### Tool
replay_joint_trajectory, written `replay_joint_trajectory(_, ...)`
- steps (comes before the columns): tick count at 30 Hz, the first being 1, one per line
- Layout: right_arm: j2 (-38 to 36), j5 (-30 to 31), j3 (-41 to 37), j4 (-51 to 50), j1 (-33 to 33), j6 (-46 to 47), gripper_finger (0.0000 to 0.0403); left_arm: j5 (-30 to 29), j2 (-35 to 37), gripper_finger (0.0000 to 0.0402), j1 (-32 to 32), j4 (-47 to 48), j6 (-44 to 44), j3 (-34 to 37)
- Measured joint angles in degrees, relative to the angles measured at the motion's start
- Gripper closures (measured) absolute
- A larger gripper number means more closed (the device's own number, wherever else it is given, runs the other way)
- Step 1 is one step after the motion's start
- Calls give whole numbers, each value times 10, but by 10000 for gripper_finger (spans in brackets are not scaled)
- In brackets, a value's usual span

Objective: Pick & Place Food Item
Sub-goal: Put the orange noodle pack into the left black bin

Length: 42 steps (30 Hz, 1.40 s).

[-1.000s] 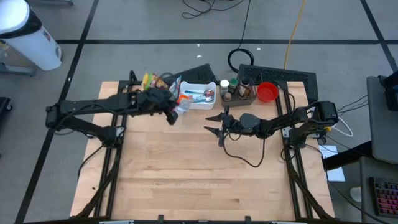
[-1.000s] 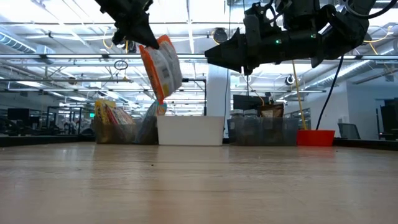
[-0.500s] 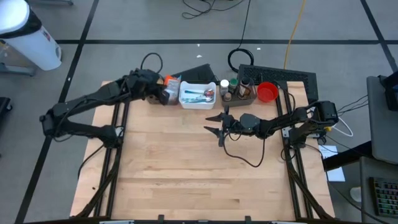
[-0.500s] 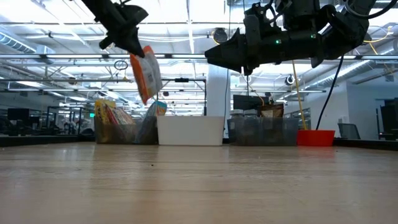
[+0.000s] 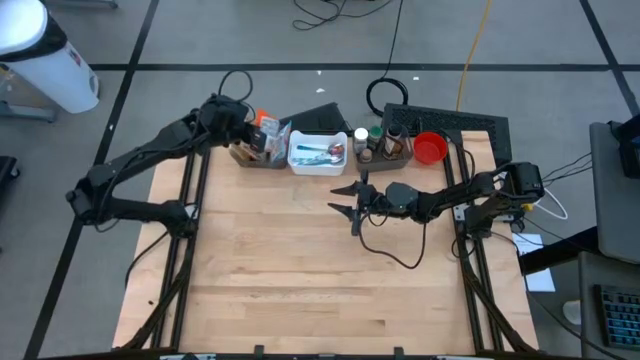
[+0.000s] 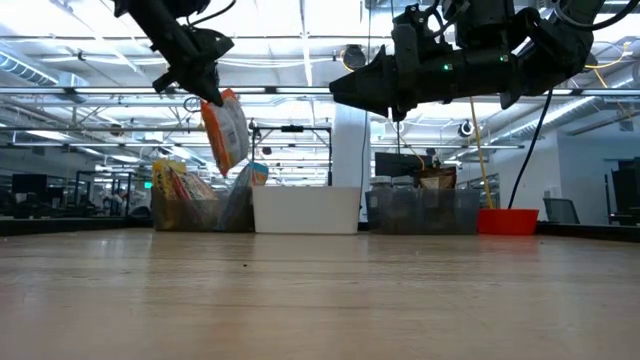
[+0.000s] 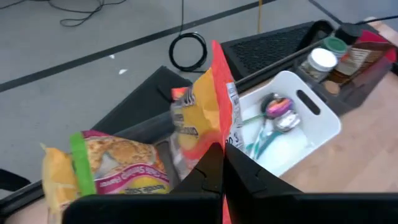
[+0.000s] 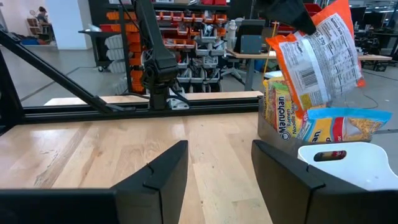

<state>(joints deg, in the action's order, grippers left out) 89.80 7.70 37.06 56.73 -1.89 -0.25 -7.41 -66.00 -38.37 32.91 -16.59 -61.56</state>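
My left gripper [image 6: 207, 92] is shut on an orange and yellow food packet [image 6: 225, 130], which hangs over a dark bin [image 5: 243, 153] at the table's far left. The bin holds more noodle packets [image 7: 118, 165]. The held packet [image 8: 317, 53] also shows in the right wrist view, above those packets. My right gripper [image 5: 347, 200] stands open above the middle of the table, level, with nothing between its fingers [image 8: 155, 171]. My left gripper pinches the packet's upper edge [image 7: 217, 138] between its two shut fingers. The fingers slant down from the table's left side. The packet hangs tilted below them [image 6: 228, 140], lifted clear of the bin and the packets in it.
A white tray [image 5: 318, 152] with spoons stands right of the bin. Farther right are spice jars [image 5: 380, 140] in a dark holder and a red bowl [image 5: 429, 148]. The near half of the wooden table [image 5: 320, 290] is bare.
My left gripper has swung toward the table's far left corner with the packet, from beside the white tray to above the dark bin. The packet has stayed hanging below the fingers. My right gripper has kept still.
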Motion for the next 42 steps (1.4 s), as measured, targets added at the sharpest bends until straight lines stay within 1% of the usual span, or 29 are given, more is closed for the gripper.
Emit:
replay_joint_trajectory(3, 0, 0, 0, 0, 0, 0, 232, 6, 0, 401, -16, 1, 4, 0)
replay_joint_trajectory(7, 0, 0, 0, 0, 0, 0, 232, 28, 0, 401, -38, 4, -1, 0)
replay_joint_trajectory(10, 0, 0, 0, 0, 0, 0, 232, 30, -9, 401, -45, 4, -1, 0)
replay_joint_trajectory(23, 0, 0, 0, 0, 0, 0, 232, 35, -117, 401, -71, 0, 14, 1)
replay_joint_trajectory(27, 0, 0, 0, 0, 0, 0, 232, 50, -132, 401, -90, 0, 18, 1)
replay_joint_trajectory(34, 0, 0, 0, 0, 0, 0, 232, 48, -155, 401, -114, 2, 14, 1)
replay_joint_trajectory(42, 0, 0, 0, 0, 0, 0, 232, 53, -216, 401, -119, -18, 12, 0)
